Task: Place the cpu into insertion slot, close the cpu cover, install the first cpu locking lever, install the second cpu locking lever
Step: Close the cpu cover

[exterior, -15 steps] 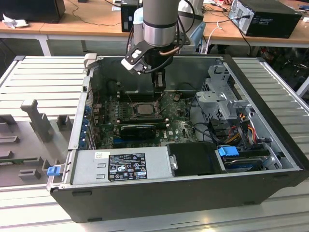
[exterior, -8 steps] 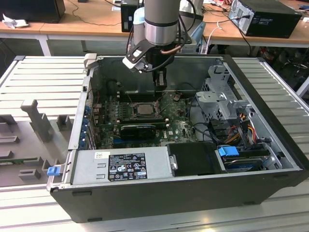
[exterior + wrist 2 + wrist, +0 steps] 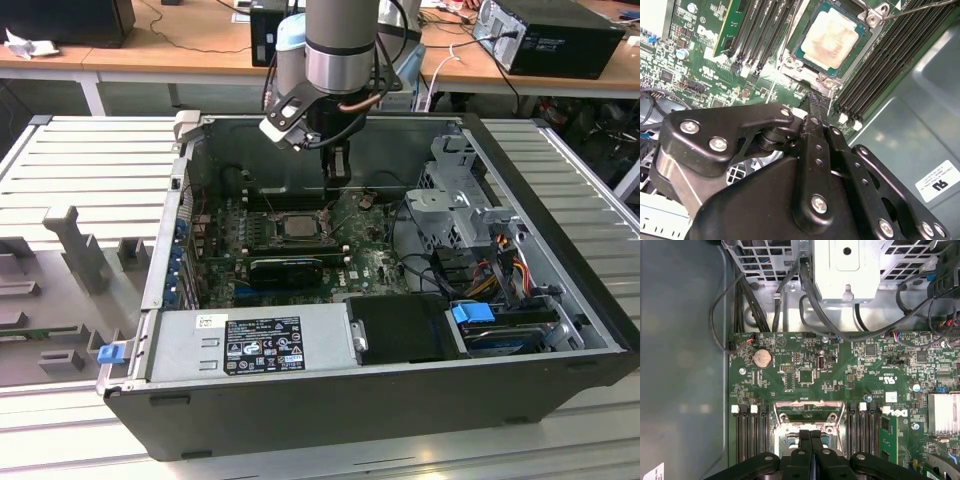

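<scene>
- While the gripper hangs just above the middle of the exterior view, its two fingers are pressed together with nothing between them.
- The cpu lies flat in the insertion slot, and the cpu cover sits down around it.
- In the first wrist view, the fingers hide most of the slot.
- A thin metal lever is cut off by the picture's edge, so I cannot tell if it is hooked.

I am working in a computer-hardware lab: an opened computer tower is lying on a ribbed metal table, and wooden tables along the exterior view's top are carrying more computers.
</scene>
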Controlling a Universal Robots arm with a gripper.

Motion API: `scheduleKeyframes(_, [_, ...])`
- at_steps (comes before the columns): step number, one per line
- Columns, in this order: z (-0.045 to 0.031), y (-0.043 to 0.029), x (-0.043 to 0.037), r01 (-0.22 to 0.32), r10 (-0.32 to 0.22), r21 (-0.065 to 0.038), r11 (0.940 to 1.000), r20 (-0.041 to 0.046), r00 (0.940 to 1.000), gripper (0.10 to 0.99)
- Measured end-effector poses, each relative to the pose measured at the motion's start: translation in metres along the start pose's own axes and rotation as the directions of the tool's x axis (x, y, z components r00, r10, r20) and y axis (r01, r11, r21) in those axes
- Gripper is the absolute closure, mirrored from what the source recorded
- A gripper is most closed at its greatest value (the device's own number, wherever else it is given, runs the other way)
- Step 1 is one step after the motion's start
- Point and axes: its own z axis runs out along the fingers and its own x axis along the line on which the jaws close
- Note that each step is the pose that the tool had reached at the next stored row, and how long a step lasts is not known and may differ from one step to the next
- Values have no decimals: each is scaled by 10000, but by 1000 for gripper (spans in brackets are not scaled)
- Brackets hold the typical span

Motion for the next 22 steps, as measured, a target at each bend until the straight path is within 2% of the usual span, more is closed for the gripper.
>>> scheduleKeyframes(3, [2, 44, 3, 0, 0, 4, 10000, 0, 10000, 980])
scheduleKeyframes(22, [12, 214, 9, 0, 0, 14, 10000, 0, 10000, 980])
